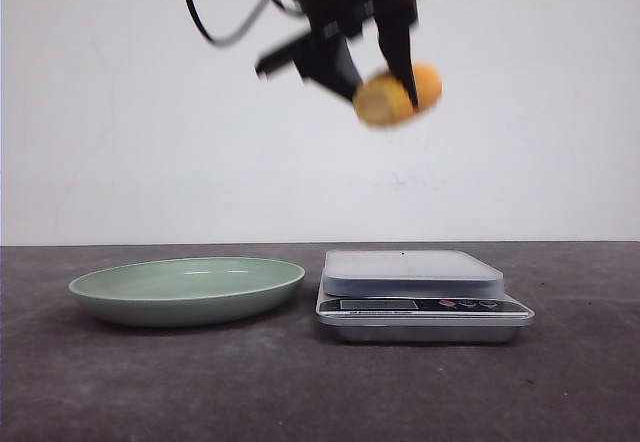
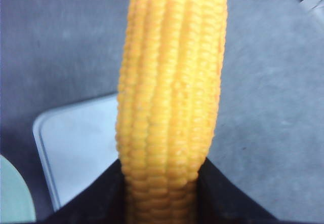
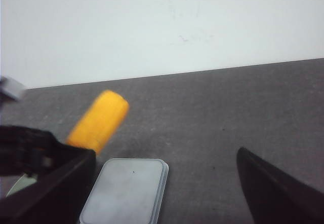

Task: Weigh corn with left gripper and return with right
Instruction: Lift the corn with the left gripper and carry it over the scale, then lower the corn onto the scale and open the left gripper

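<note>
My left gripper [image 1: 378, 84] is shut on the corn [image 1: 397, 94], a stubby orange-yellow cob with a pale cut end, and holds it high in the air above the scale [image 1: 420, 292]. In the left wrist view the corn [image 2: 172, 97] fills the middle, pinched between the black fingers [image 2: 101, 201], with the scale's platform [image 2: 76, 148] below it. My right gripper [image 3: 162, 198] is open and empty. Its two dark fingertips [image 3: 273, 193] stand wide apart, away from the scale [image 3: 126, 191]. The right wrist view also shows the corn [image 3: 99, 120] in the air. The right gripper is out of the front view.
An empty green plate [image 1: 185, 287] lies on the dark table, left of the scale. Its rim shows in a corner of the left wrist view [image 2: 12, 193]. A white wall stands behind the table. The left arm's cables [image 1: 215, 22] hang at the top.
</note>
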`<state>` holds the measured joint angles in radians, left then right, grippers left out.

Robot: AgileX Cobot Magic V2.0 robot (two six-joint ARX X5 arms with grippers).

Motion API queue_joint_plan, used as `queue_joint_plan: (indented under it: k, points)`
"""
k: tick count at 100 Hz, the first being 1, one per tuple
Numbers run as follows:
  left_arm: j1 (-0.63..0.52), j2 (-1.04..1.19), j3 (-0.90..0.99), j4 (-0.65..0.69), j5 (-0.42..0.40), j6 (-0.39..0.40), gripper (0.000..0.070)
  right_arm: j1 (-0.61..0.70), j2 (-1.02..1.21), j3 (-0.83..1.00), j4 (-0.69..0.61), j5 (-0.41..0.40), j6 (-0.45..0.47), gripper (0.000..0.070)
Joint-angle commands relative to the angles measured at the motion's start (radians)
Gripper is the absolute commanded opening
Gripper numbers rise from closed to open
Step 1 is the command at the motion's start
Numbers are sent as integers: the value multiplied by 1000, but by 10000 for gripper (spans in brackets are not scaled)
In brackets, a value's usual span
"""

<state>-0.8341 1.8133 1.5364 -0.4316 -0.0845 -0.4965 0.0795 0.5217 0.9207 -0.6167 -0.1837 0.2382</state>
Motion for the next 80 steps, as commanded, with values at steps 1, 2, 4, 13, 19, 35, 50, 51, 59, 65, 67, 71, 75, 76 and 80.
queue_joint_plan:
  k: [1, 2, 4, 13, 19, 35, 50, 51, 59, 65, 67, 71, 75, 76, 80]
  points:
    - [-22, 53, 15, 5, -6, -30, 5, 3, 6, 16, 9, 0, -11, 563]
    - [-23, 59, 15, 3, -6, -31, 5, 3, 6, 16, 9, 0, -11, 563]
    - [-25, 71, 15, 0, -6, -33, 5, 3, 6, 16, 9, 0, -11, 563]
    - [-29, 120, 15, -19, -6, -60, 5, 3, 6, 16, 9, 0, -11, 563]
    - [-31, 141, 15, -23, -6, -60, 5, 3, 6, 16, 8, 0, -11, 563]
    - [-33, 179, 15, -38, -6, -68, 29, 3, 6, 16, 6, 0, -11, 563]
    - [-33, 193, 15, -58, -29, -58, 29, 3, 6, 16, 2, 0, -14, 563]
    - [-33, 193, 15, -59, -30, -55, 29, 3, 6, 16, 2, 0, -14, 563]
    - [-33, 196, 15, -72, -47, -37, 29, 3, 6, 16, 2, 0, -14, 563]
    - [-33, 200, 15, -95, -85, -28, 29, 3, 6, 16, 2, 0, -14, 563]
    - [-33, 200, 15, -100, -93, -27, 28, 3, 6, 16, 2, 0, -14, 563]
    - [-33, 200, 15, -107, -104, -20, 29, 3, 6, 16, 2, 0, -14, 563]
    - [-33, 200, 15, -107, -106, -15, 29, 3, 6, 16, 2, 0, -14, 563]
    - [-33, 200, 15, -107, -106, -14, 29, 3, 6, 16, 2, 1, -14, 563]
    - [-33, 200, 15, -105, -106, -14, 29, 3, 6, 16, 2, 0, -14, 563]
